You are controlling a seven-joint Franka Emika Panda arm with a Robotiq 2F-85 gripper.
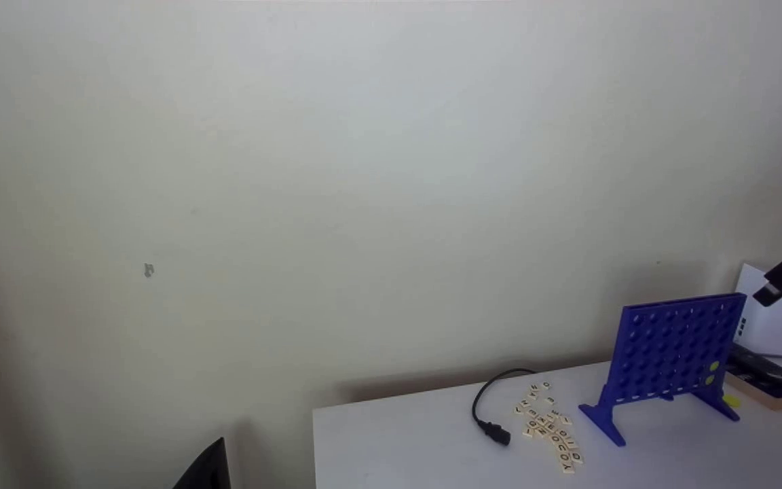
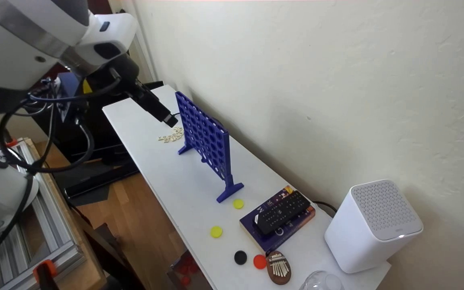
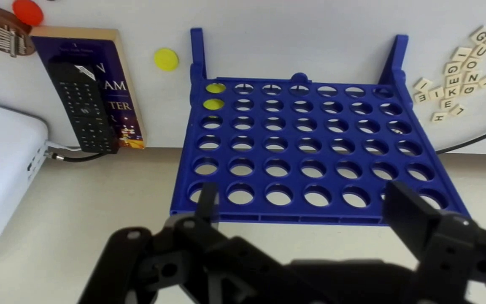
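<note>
One upright blue grid (image 3: 258,134), round-holed, smooth like plastic; black angular gripper (image 3: 302,199) nearest to it, fingers (image 3: 407,215) spread apart, grasping nothing.

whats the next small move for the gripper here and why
I'd probably ease the gripper sideways toward the loose yellow disc beside the blue rack, keeping clear of it. Its jaws stand open with nothing held, that disc lies flat on the table, and two yellow discs sit in the rack's end column, so fetching another seems a sensible step.
</note>
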